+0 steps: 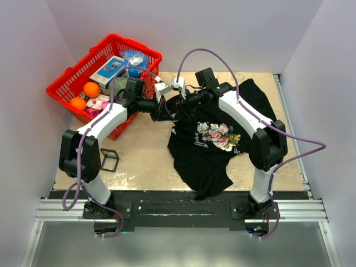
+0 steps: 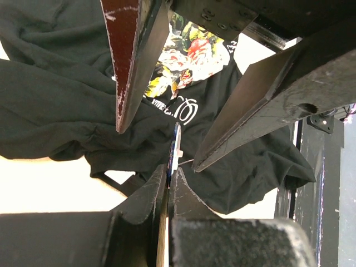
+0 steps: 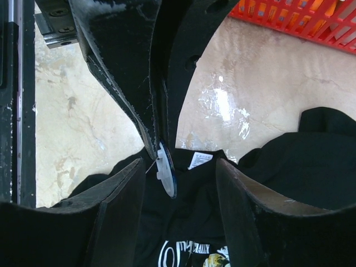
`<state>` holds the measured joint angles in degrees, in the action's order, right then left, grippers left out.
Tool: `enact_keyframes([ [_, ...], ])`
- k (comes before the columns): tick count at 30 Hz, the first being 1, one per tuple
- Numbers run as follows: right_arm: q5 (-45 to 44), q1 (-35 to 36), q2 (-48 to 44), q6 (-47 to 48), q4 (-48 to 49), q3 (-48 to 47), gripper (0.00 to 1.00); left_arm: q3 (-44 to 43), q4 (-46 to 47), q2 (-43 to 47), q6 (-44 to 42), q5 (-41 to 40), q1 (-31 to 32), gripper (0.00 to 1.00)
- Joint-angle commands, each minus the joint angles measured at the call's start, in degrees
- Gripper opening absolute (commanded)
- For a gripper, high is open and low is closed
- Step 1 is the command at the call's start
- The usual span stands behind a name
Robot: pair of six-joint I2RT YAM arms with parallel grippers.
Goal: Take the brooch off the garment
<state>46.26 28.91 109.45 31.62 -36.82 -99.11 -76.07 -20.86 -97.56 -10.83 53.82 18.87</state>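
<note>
A: left side, jaws?
B: left gripper [image 2: 168, 173] clenched on the brooch [image 2: 176, 146]; blue disc seen edge-on, pinched right at the fingertips.
A: right side?
B: right gripper [image 3: 181, 164] released; its fingers [image 3: 119, 211] stand well apart, one either side of the brooch, not closed on it; black cloth lies below them.
A: where's the brooch on the shirt?
B: at the neck end of the garment [image 1: 200, 161], just beside the white neck label [image 3: 200, 160]; floral print [image 1: 218, 135] sits nearer the arm bases; a thin pin juts from the disc; can't tell whether it passes through the cloth.
A: anything else?
B: shirt lies rumpled on the right half of the table [image 1: 139, 161]; red basket [image 1: 75, 64] at the far left, oranges and boxes inside; both grippers meet at the shirt's left edge.
</note>
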Motion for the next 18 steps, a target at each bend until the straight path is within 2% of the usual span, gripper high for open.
enact_keyframes([
  [1, 1.38, 0.71, 0.24, -1.29, 1.13, -1.0, 0.5, -2.24, 2.49, 0.35, 1.51, 2.25, 0.02, 0.0],
  [6, 0.67, 0.63, 0.24, -1.21, 1.49, -0.82, 0.42, -2.24, 2.41, 0.18, 1.43, 2.78, 0.02, 0.0],
  [18, 1.02, 0.54, 0.94, -0.24, 0.96, -1.96, 0.33, -2.85, -0.67, 0.35, -2.97, 3.57, -0.06, 0.0],
])
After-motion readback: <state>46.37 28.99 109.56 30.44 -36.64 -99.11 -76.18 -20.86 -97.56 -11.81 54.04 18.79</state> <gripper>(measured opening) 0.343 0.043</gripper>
